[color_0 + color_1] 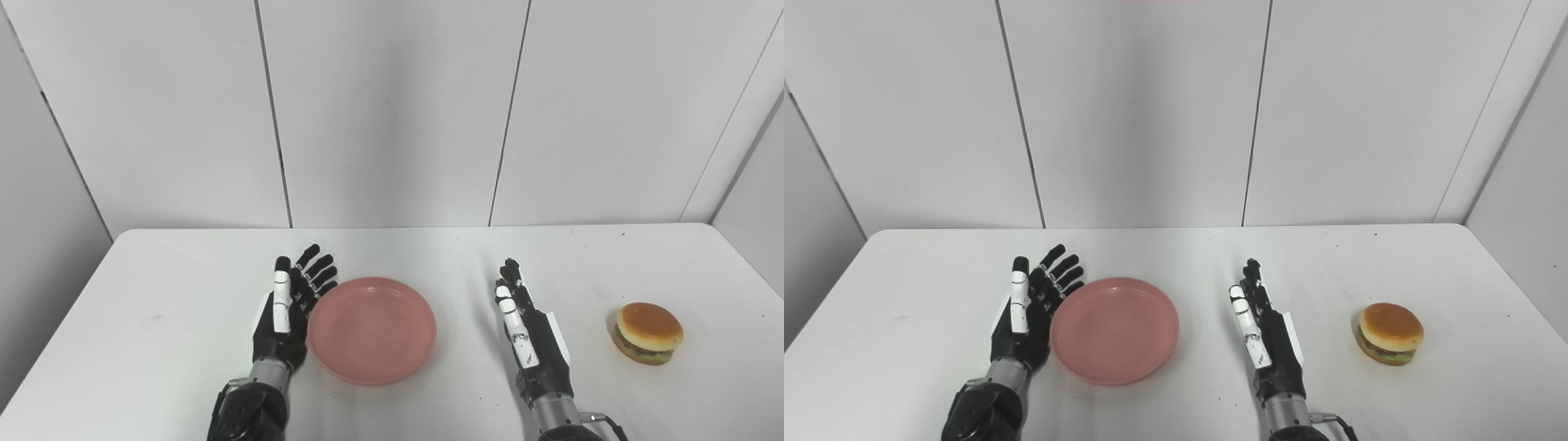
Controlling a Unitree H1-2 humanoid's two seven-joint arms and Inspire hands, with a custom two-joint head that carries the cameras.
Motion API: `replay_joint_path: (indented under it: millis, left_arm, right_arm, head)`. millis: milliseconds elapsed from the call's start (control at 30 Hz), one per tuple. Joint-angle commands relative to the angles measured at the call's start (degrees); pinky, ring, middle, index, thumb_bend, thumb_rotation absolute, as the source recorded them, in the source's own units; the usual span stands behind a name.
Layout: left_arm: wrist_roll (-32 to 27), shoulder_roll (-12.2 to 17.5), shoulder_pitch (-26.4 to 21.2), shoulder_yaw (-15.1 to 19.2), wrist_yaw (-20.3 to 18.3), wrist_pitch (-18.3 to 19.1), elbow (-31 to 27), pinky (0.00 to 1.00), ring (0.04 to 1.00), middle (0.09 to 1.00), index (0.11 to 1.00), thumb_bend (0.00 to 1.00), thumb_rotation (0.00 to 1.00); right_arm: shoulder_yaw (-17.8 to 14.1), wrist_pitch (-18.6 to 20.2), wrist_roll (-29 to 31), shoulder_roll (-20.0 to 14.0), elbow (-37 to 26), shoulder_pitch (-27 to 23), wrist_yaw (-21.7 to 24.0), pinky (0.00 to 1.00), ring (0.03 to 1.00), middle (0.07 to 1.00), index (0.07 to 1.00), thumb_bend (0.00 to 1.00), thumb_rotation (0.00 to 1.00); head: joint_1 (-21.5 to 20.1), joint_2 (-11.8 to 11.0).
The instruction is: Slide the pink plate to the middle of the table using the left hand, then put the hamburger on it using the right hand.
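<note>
My left hand (288,312) is open, fingers spread, its palm edge-on against the left rim of the pink plate (372,331), which sits roughly mid-tabletop, a little toward me. As I judge it, the slide is about finished. The risk now: if I lift away carelessly, a finger could catch the rim and drag or tip the plate off centre.

My right hand (1268,337) is open too, holding nothing, standing on edge between the plate and the hamburger (1390,334). The hamburger lies well apart to its right, near the tabletop (1176,251) edge on that side. Reaching across, I could knock it further outward with my fingertips, or squeeze unevenly so the bun slips or rolls before it gets over the plate.
</note>
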Motion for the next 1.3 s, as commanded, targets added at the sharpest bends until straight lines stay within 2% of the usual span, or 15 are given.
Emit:
replay_joint_path:
  millis: [0, 133, 267, 400, 567, 633, 733, 933, 1000, 1100, 1200, 1267]
  left_arm:
    - [0.86, -1.68, 3.19, -1.12, 0.89, 2.79, 1.11, 0.83, 0.867, 0.859, 0.859, 0.80, 0.99]
    - [1.56, -2.80, 3.70, -1.55, 1.73, 3.14, 0.11, 0.86, 0.880, 0.870, 0.868, 0.81, 0.98]
    - [2.24, -3.80, 4.11, -2.27, 1.58, 2.41, -0.16, 0.91, 0.899, 0.886, 0.884, 0.81, 0.99]
    - [2.78, -4.07, 4.46, -3.30, 0.70, 0.26, 0.51, 0.96, 0.940, 0.921, 0.916, 0.81, 0.99]
    - [5.19, -4.40, 5.02, -4.14, 2.00, -2.02, 0.73, 1.00, 0.990, 0.970, 0.964, 0.80, 1.00]
    - [7.39, -4.19, 5.41, -5.12, 2.60, -4.11, 0.55, 1.00, 0.997, 0.988, 0.984, 0.77, 1.00]
    - [11.24, -4.60, 5.66, -5.87, 5.86, -8.56, 1.12, 1.00, 1.000, 1.000, 1.000, 0.68, 1.00]
    - [16.54, -4.24, 5.54, -7.18, 9.53, -11.10, 2.46, 1.00, 1.000, 1.000, 1.000, 0.69, 1.00]
    - [17.84, -4.38, 5.65, -7.36, 10.77, -11.10, 2.53, 1.00, 1.000, 1.000, 1.000, 0.70, 1.00]
    - [18.76, -4.87, 6.07, -7.59, 11.76, -10.65, 1.88, 1.00, 1.000, 1.000, 1.000, 0.68, 1.00]
    - [19.31, -5.22, 6.54, -7.87, 12.45, -11.50, 1.76, 1.00, 1.000, 1.000, 1.000, 0.65, 1.00]
    - [19.16, -5.49, 6.95, -7.87, 12.65, -11.05, 1.51, 1.00, 1.000, 1.000, 1.000, 0.65, 1.00]
  right_arm:
    - [-0.26, -1.87, 1.22, -0.12, -0.93, -2.11, 1.05, 1.00, 1.000, 1.000, 1.000, 0.62, 0.82]
    - [-0.35, -1.71, 1.75, -0.77, -1.15, -1.85, 1.30, 1.00, 1.000, 1.000, 1.000, 0.61, 0.83]
    - [-0.61, -0.74, 2.20, -1.44, -1.14, -1.86, 1.50, 1.00, 0.999, 1.000, 1.000, 0.66, 0.83]
    - [-1.11, -1.63, 1.92, -1.29, -0.12, -2.10, 0.92, 1.00, 0.985, 0.986, 0.985, 0.71, 0.81]
    - [-1.29, -2.69, 2.09, -2.07, 0.80, -2.43, 1.81, 1.00, 0.997, 0.996, 0.993, 0.72, 0.82]
    - [-1.52, -4.29, 1.44, -2.70, 1.80, -2.70, 1.67, 1.00, 1.000, 0.991, 0.988, 0.70, 0.82]
    - [-1.15, -8.89, -3.16, -5.05, 4.72, -3.80, 0.60, 1.00, 1.000, 0.978, 0.982, 0.68, 0.85]
    - [-1.85, -16.86, -7.87, -10.82, 10.81, -6.90, -0.20, 1.00, 0.973, 0.954, 0.961, 0.76, 0.80]
    - [-1.65, -16.92, -11.80, -13.81, 10.34, -7.42, -0.61, 0.97, 0.941, 0.937, 0.957, 0.75, 0.82]
    - [-2.33, -16.91, -13.74, -17.30, 8.79, -7.53, -0.39, 0.86, 0.883, 0.914, 0.938, 0.74, 0.76]
    - [-2.83, -16.99, -13.71, -20.76, 8.01, -7.78, 0.57, 0.85, 0.867, 0.898, 0.931, 0.72, 0.69]
    - [-3.74, -14.18, -14.11, -22.58, 5.76, -7.59, 0.51, 0.85, 0.869, 0.891, 0.919, 0.74, 0.63]
  head:
    - [0.17, 0.05]
    - [1.28, 0.06]
    - [1.70, 0.03]
    - [1.70, -0.18]
    - [2.01, -0.29]
    - [2.03, -0.25]
    - [1.71, -0.11]
    - [1.44, -0.02]
    - [1.69, 0.04]
    - [3.10, -0.04]
    - [3.62, -0.10]
    - [3.66, -0.09]
